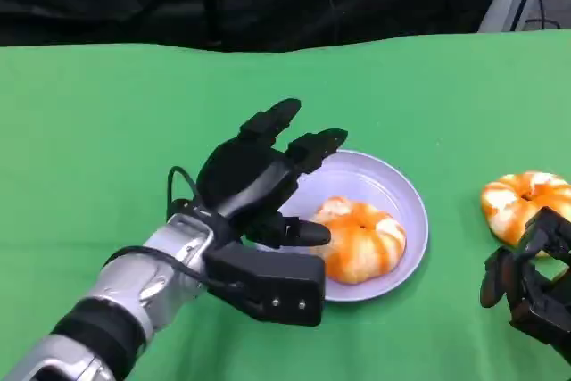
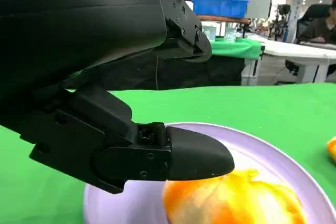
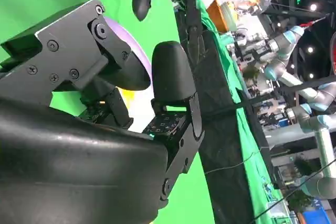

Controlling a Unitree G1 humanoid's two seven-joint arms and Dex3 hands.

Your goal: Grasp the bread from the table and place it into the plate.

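In the head view, a lavender plate (image 1: 406,198) is seen at centre right of the green table (image 1: 107,131), with one orange-and-white bread (image 1: 361,238) resting inside it. A second bread (image 1: 522,202) lies on the cloth at the right edge of the frame, well apart from the plate. The left hand (image 1: 259,185) is held over the plate's left rim with its fingers spread and nothing in them; one finger lies just beside the plated bread, and contact cannot be confirmed. The right hand (image 1: 526,283) is seen at the lower right, just below the second bread, its fingers apart and empty. In the left wrist view, the left hand's finger (image 2: 194,153) is seen above the plated bread (image 2: 231,200), no gap appearing between them, with the plate's rim (image 2: 294,156) curving to the right. In the right wrist view, the right hand (image 3: 131,77) is seen with its fingers parted, the plate's edge (image 3: 139,59) glimpsed beyond them at upper centre. It is judged that the first bread has been released. The left hand should be lifted straight up so the plate is not dragged, and the second bread should be enclosed from both sides before being raised.
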